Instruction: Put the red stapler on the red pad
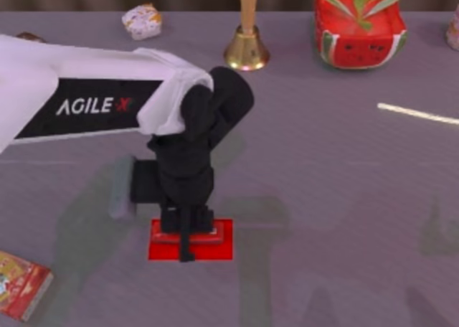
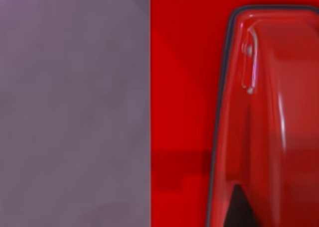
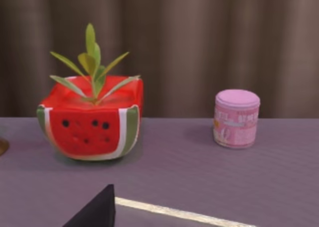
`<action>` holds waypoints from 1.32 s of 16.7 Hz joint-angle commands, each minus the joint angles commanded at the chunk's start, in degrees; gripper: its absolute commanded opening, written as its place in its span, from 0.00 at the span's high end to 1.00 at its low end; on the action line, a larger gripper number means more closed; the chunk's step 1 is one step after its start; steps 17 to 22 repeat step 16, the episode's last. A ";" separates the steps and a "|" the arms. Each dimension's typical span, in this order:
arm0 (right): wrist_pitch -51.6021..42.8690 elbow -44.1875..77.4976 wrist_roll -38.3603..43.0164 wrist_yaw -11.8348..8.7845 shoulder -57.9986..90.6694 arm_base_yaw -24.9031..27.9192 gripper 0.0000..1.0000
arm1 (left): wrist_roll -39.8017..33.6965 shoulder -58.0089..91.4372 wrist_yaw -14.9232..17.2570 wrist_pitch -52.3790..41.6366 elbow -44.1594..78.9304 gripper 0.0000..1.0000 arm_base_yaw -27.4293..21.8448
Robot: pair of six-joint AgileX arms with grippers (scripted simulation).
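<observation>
Left gripper [image 1: 186, 230] sits directly over the flat bright-red rectangular pad [image 1: 222, 247], hiding most of the glossy red stapler [image 2: 269, 117] lying on it; finger state unclear, probably around the stapler. Beyond the pad: one brass bell [image 1: 247, 49], one watermelon planter [image 1: 358, 33], one pink can [image 3: 236, 118]. Right arm unseen overhead.

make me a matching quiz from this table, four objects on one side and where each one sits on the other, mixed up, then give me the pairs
Things:
1. red stapler
2. watermelon planter
3. brass bell
4. printed packet

Places:
A. far edge, middle
B. on the red pad, under the left gripper
C. near left corner
D. far right

Pairs: 1-B, 2-D, 3-A, 4-C
</observation>
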 joint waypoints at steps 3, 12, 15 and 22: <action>0.00 0.00 0.00 0.00 0.00 0.00 0.00 | 0.00 0.00 0.00 0.00 0.00 0.55 0.00; 0.00 0.00 0.00 0.00 0.00 0.00 0.00 | 0.00 0.00 0.00 0.00 0.00 0.00 0.00; 0.00 0.00 0.00 0.00 0.00 0.00 0.00 | 0.00 0.00 0.00 0.00 0.00 0.00 0.00; 0.00 0.00 0.00 0.00 0.00 0.00 0.00 | 0.00 0.00 0.00 0.00 0.00 0.00 0.00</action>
